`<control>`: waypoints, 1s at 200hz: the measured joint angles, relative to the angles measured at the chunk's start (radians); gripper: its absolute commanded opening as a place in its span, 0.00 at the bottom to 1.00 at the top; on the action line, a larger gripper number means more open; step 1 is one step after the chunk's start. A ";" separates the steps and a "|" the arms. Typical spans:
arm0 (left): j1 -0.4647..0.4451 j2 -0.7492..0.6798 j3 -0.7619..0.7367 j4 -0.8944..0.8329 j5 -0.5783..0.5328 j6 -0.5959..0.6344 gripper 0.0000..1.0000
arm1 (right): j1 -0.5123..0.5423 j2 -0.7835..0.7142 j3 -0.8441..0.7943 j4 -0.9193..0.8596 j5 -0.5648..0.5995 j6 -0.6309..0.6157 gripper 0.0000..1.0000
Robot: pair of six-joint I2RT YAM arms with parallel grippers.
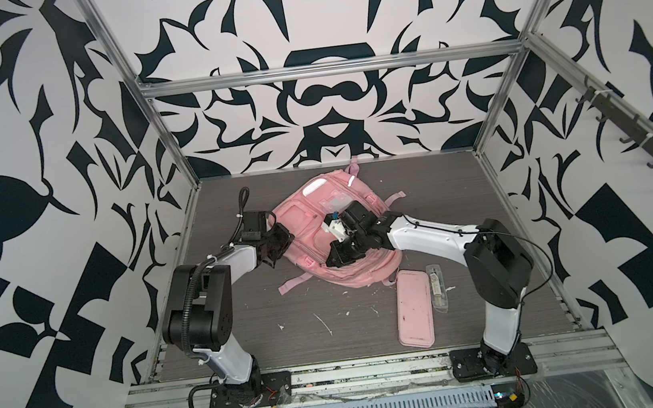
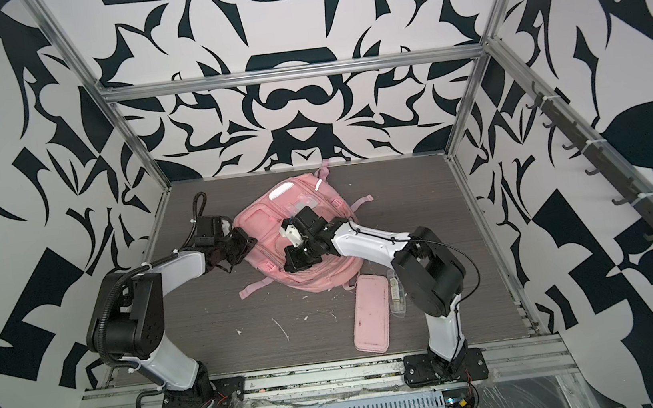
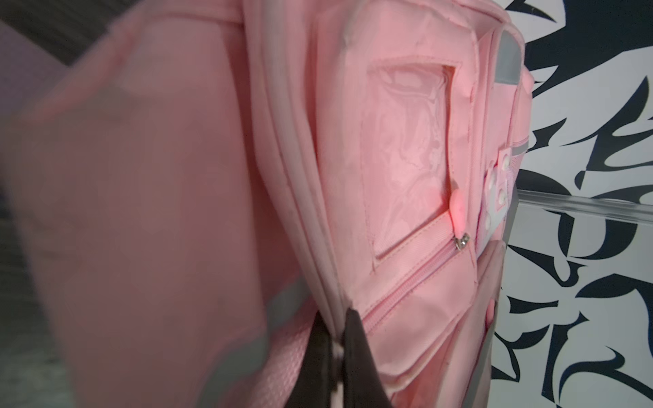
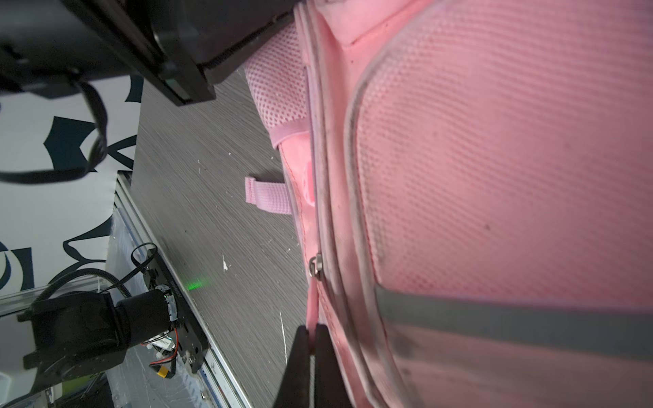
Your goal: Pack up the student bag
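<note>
Both grippers pinch the big pink cloth student bag [image 1: 301, 220] by its zip.
The right gripper [image 4: 311, 333] is closed tight on the thin pink zip pull [image 4: 312, 303]. The left gripper [image 3: 338, 341] is closed tight on the bag's pale edge seam. The bag lies on the grey table [image 1: 247, 327], in the middle, toward the far side. I think the left should hold firm while the right pulls along the zip.

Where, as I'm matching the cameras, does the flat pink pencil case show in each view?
Top view: pencil case lower right of centre, below the student bag.
Top view: pencil case lower right of centre, below the student bag.
Left wrist: not in it.
Right wrist: not in it.
Shared landmark: the student bag, in all four views.
</note>
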 measured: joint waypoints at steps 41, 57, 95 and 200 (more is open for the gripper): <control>-0.005 -0.068 -0.064 0.026 -0.051 -0.042 0.00 | 0.028 0.158 0.196 -0.003 0.007 0.039 0.00; -0.006 -0.106 -0.098 0.032 -0.074 -0.051 0.00 | 0.034 0.216 0.274 -0.002 0.005 0.056 0.00; -0.008 -0.180 -0.157 0.034 -0.146 -0.064 0.00 | 0.039 0.324 0.443 -0.037 -0.024 0.071 0.00; -0.004 -0.164 -0.136 -0.007 -0.148 -0.037 0.00 | 0.081 0.032 0.019 0.216 -0.261 0.121 0.26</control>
